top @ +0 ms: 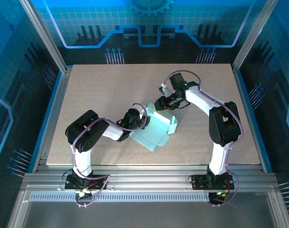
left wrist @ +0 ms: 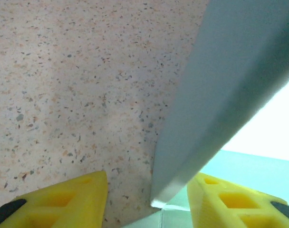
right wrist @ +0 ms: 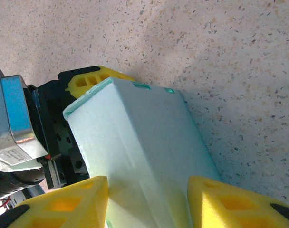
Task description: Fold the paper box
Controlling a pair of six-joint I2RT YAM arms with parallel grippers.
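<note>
Top external view: the speckled beige counter takes up the middle of the cell, with both arms reaching inward over it. The left arm bends in from the near left and the right arm arches in from the right. They meet at the paper box, which lies near the counter's centre. It is pale mint and partly folded, with flaps spread flat toward the near side and a wall raised at its far-left end.

The right claw is at that far end. In the right wrist view the raised card fills the gap between its yellow fingers but the claw is still closing, not yet clenched on the paper box.

The left claw is at the box's left edge and is released. In the left wrist view its fingers stand apart, and a tilted card panel comes down between them without being pinched.
</note>
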